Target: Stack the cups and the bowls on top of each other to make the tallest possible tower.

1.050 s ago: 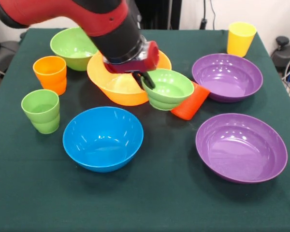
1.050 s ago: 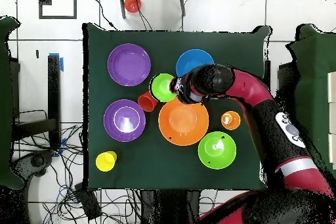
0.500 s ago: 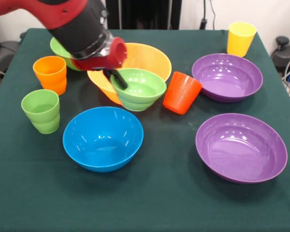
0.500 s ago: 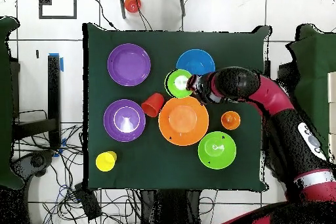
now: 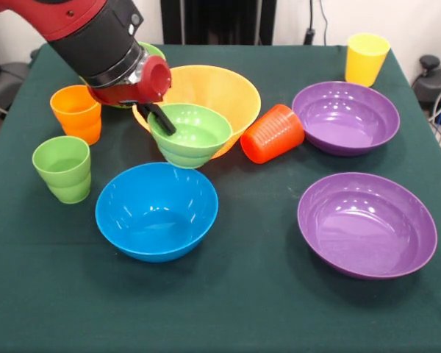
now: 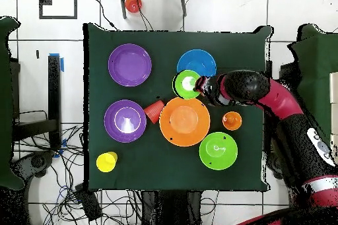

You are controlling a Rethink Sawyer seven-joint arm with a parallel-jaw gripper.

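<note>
Beside the orange bowl [image 5: 213, 92], the hand [image 5: 156, 118] apparently grips the small green bowl's [image 5: 191, 134] rim (one finger inside).

At the front view's centre, the small bowl [image 5: 189, 134] is held in the air in front of the large bowl [image 5: 213, 94]. Just right of them a tipped cup [image 5: 273, 133] lies on the worktop [image 5: 242, 309]. Below stands the medium bowl [image 5: 156, 210]; two cups [image 5: 76, 112] [image 5: 62, 168] stand left, two shallow bowls [image 5: 345, 116] [image 5: 367, 223] right.

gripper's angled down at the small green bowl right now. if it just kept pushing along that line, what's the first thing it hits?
The gripper already has a finger over the small light-green bowl rim, so it would press into that bowl's inner wall first. Beyond it, probably the table, near the blue bowl; depth is unclear.
</note>
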